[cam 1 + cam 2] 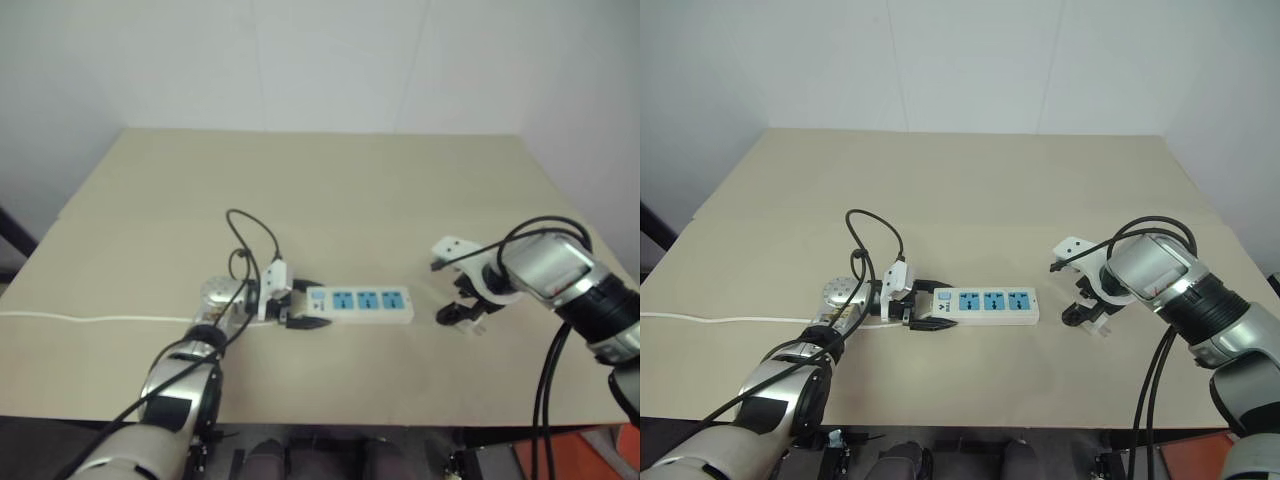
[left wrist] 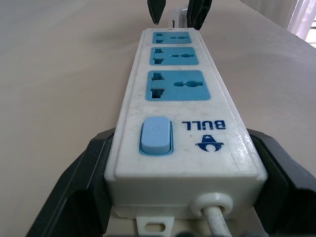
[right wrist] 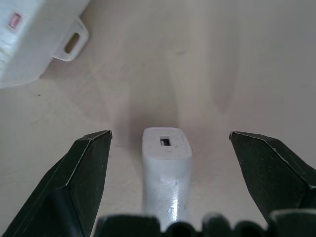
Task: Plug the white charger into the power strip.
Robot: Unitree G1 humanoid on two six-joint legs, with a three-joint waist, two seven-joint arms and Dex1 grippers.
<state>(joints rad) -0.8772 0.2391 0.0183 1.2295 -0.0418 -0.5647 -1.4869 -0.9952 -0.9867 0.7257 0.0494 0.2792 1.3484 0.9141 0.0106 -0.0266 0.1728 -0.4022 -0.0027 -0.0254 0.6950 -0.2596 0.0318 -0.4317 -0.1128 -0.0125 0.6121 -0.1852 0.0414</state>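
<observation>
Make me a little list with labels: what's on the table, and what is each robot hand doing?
table: tan table against a white wall
power strip: power strip, white with three blue sockets, all unplugged, lying flat
left hand: left hand shut on the switch end of the strip, where the cord comes out
white charger: white charger, lying on the table off the strip's far end
right hand: right hand open, pointing down, fingers on either side of the charger, not touching it
plugged in: not yet

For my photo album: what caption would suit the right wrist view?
Open right gripper poised around the white charger lying on the table, fingers not yet touching it.
</observation>
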